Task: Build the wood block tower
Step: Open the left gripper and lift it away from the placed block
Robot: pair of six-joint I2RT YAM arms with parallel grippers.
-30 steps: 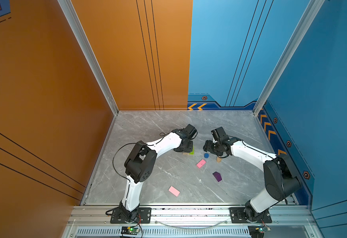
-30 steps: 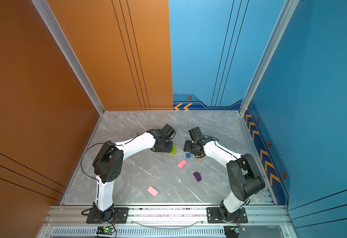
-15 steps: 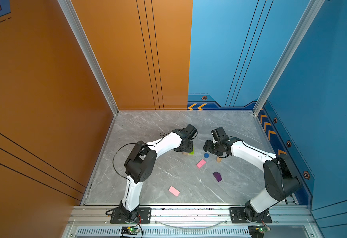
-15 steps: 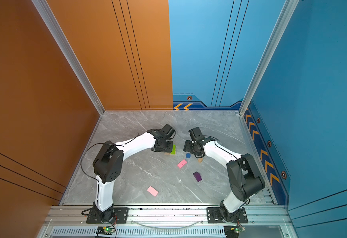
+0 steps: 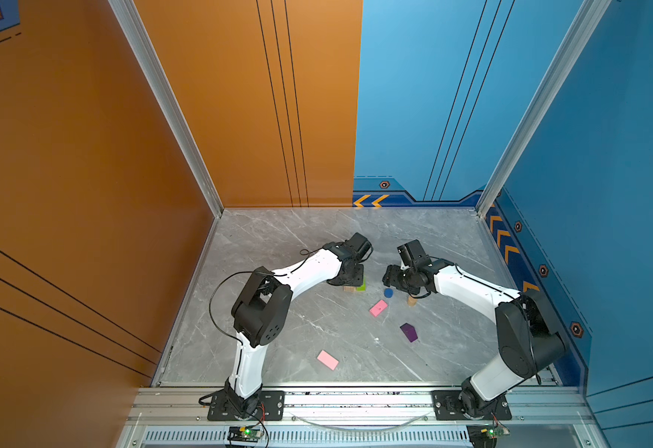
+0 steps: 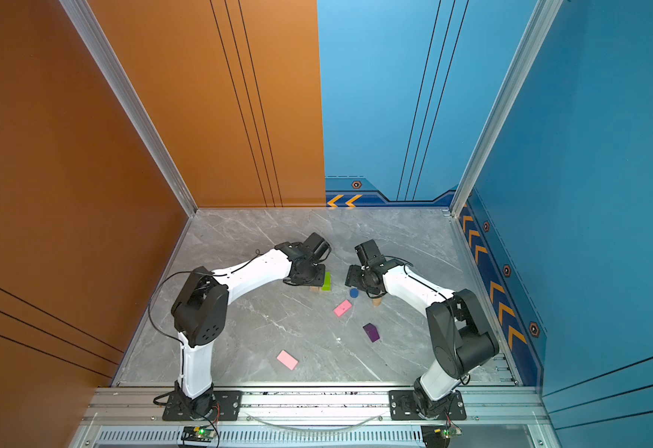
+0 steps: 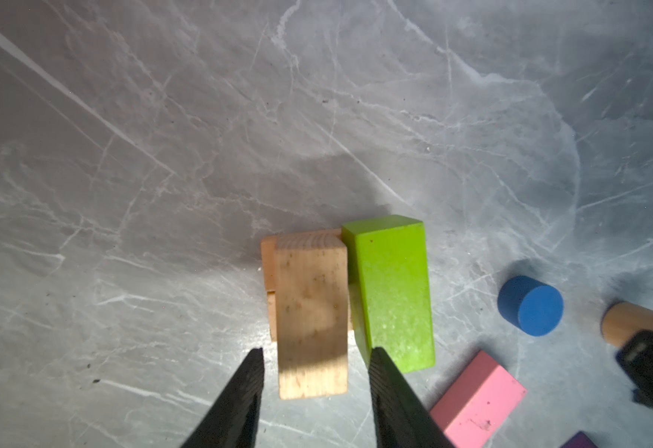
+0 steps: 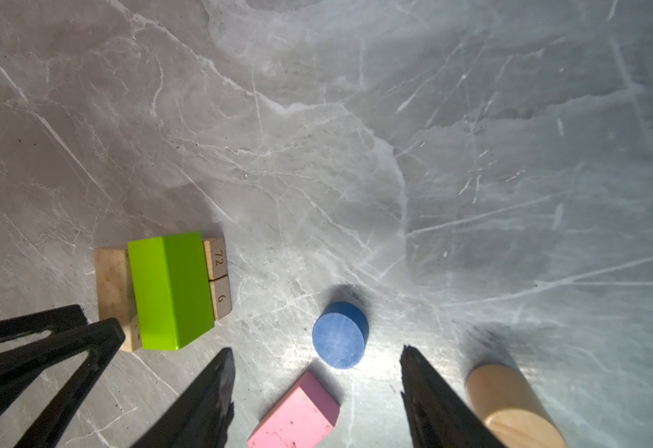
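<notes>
Jaws of the left gripper [image 7: 315, 349] stand apart astride the tan wooden bar [image 7: 311, 310] topping the wood block tower [image 6: 325, 282], beside its lime-green bar [image 7: 391, 287]; right gripper [image 8: 316, 348] gapes empty near the tower.

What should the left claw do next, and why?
Probably lift the left gripper straight away: its jaws stand clear of the tan bar, which already lies beside the green bar on the lower tan blocks.

Robot test cell (panelled walls [image 5: 65, 155])
</notes>
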